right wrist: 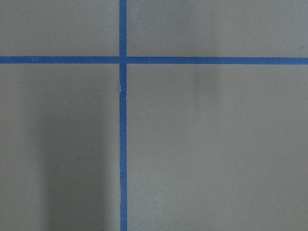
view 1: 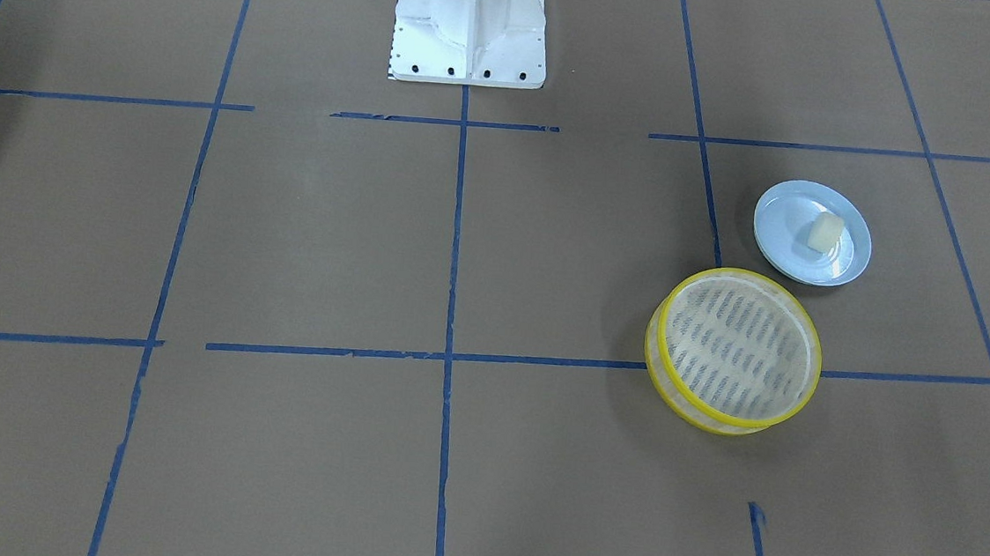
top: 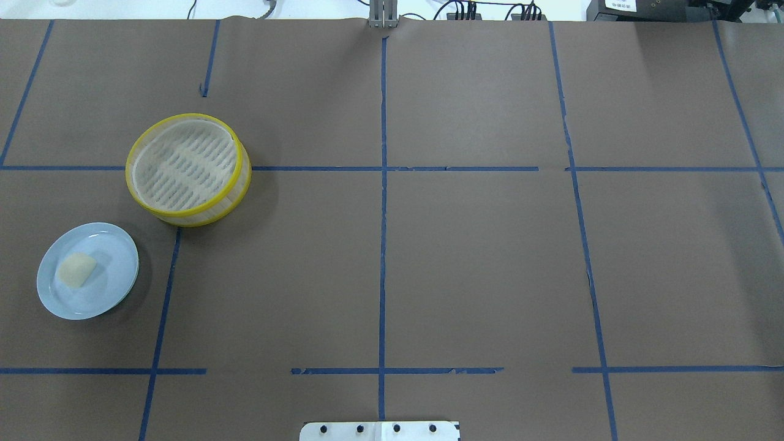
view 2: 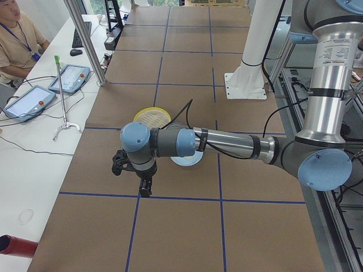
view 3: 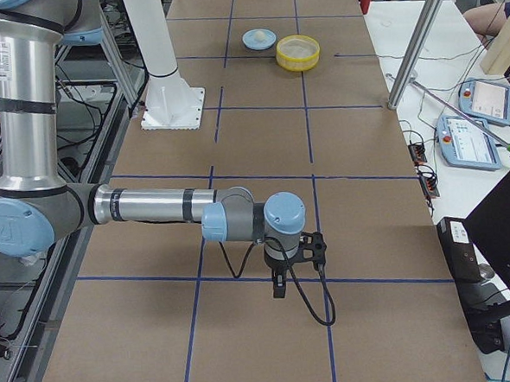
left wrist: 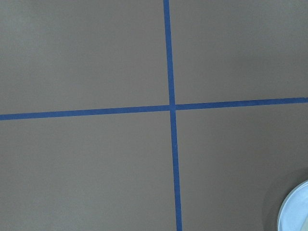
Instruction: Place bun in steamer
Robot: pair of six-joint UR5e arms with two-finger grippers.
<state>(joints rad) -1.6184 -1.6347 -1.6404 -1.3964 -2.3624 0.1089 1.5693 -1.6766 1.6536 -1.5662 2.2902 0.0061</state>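
brown table (top: 478,257) | blue tape grid (top: 383,245) | steamer (top: 202,214) | pale blue plate (top: 113,269) near steamer

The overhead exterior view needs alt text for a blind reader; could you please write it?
A cream-white bun sits on a pale blue plate at the left of a brown table gridded with blue tape. Just beyond the plate, apart from it, stands an empty yellow-rimmed steamer.

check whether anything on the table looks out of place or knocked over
Nothing stands out. The bun sits on the pale blue plate, a little off centre, and the steamer stands flat and empty beside the plate, not touching it. The blue tape lines only have a few gaps.
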